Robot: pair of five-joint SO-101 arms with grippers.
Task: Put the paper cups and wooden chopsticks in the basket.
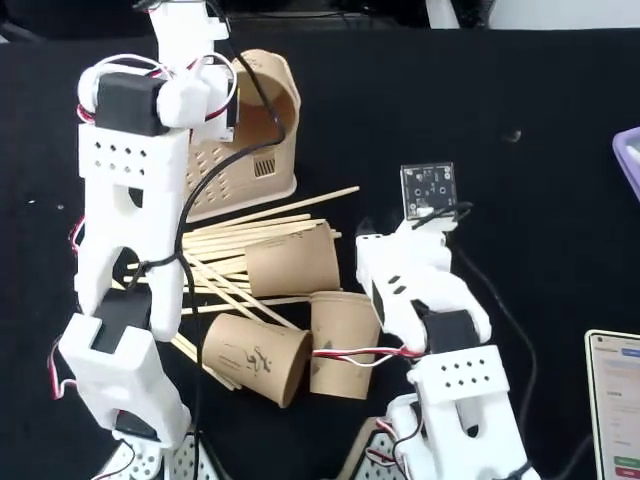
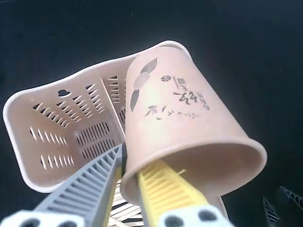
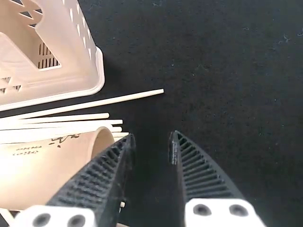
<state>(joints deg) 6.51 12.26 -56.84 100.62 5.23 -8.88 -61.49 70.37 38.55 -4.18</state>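
Black table point(image 1: 480, 120), basket point(image 1: 262, 170) toward its far side. L gripper point(image 2: 135, 163) clamped on cup point(image 2: 180, 109) at the rim, one finger inside and one outside, so cup hangs tilted over basket mouth, prob. for release. R gripper point(image 3: 150, 142) jaws apart, low beside chopsticks point(image 1: 260, 225) & three lying cups point(image 1: 292, 262), likely placed for next pick.

Cups point(image 1: 293, 262) on chopsticks point(image 1: 268, 216) — basket point(image 1: 268, 172) behind, left
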